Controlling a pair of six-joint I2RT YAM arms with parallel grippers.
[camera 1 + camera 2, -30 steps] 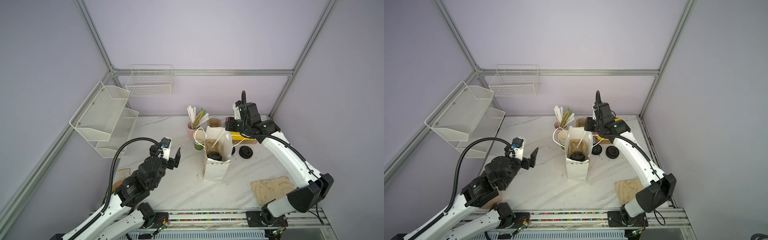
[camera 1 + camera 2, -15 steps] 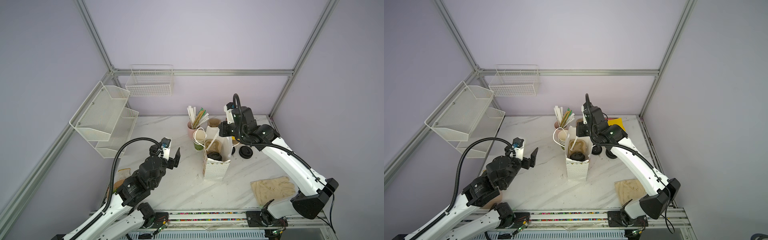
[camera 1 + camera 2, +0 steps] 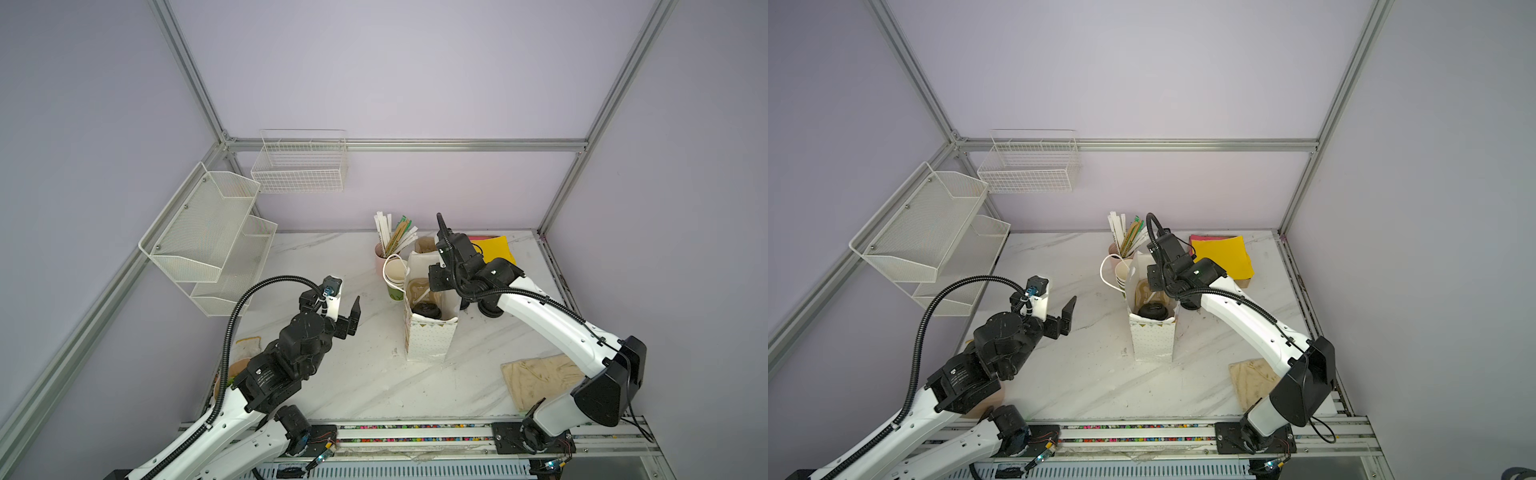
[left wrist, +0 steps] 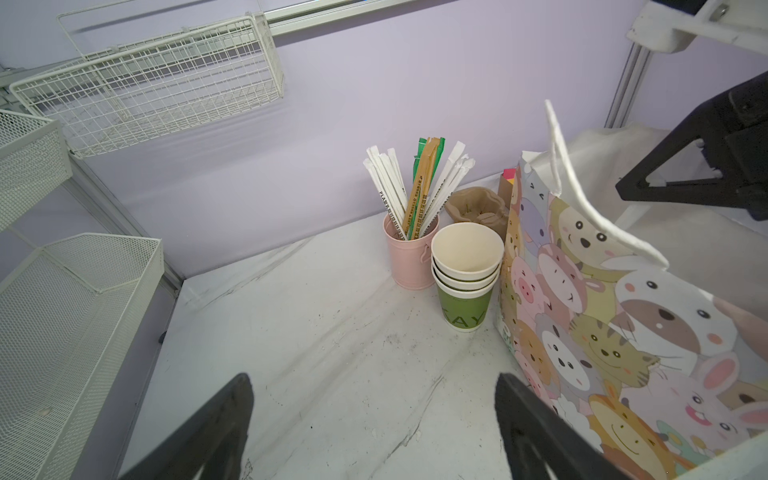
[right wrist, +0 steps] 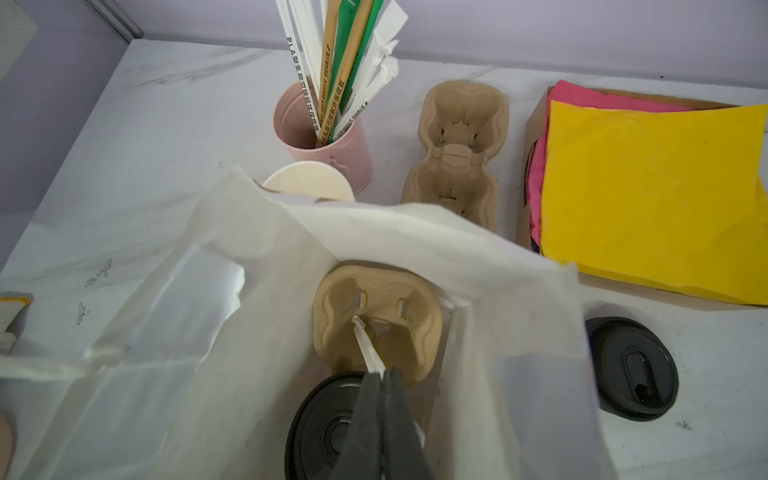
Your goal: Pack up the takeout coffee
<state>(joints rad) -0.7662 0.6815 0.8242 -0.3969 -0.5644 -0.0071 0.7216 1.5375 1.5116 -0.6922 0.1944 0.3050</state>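
Note:
The takeout coffee (image 5: 324,428) stands inside the cartoon-animal bag (image 4: 602,332), and only its black lid shows (image 3: 426,309) (image 3: 1153,311). Behind it in the bag lies a brown cup carrier (image 5: 374,299) with one pocket empty. My right gripper (image 5: 383,374) hangs over the bag's mouth, shut on a white wrapped straw (image 5: 365,345). The straw's far end rests in that empty pocket. My left gripper (image 4: 374,415) is open and holds nothing, above the table to the left of the bag (image 3: 428,345).
A pink cup of straws (image 4: 409,257) and a stack of green cups (image 4: 463,286) stand behind the bag's left side. A second carrier (image 5: 457,137) lies behind the bag; yellow napkins (image 5: 648,195) and a loose black lid (image 5: 631,370) lie to its right. Wire racks (image 3: 208,237) line the left wall. A beige cloth (image 3: 536,378) lies front right.
My right arm has moved a little left and down at the bag's mouth. The left arm has barely moved.

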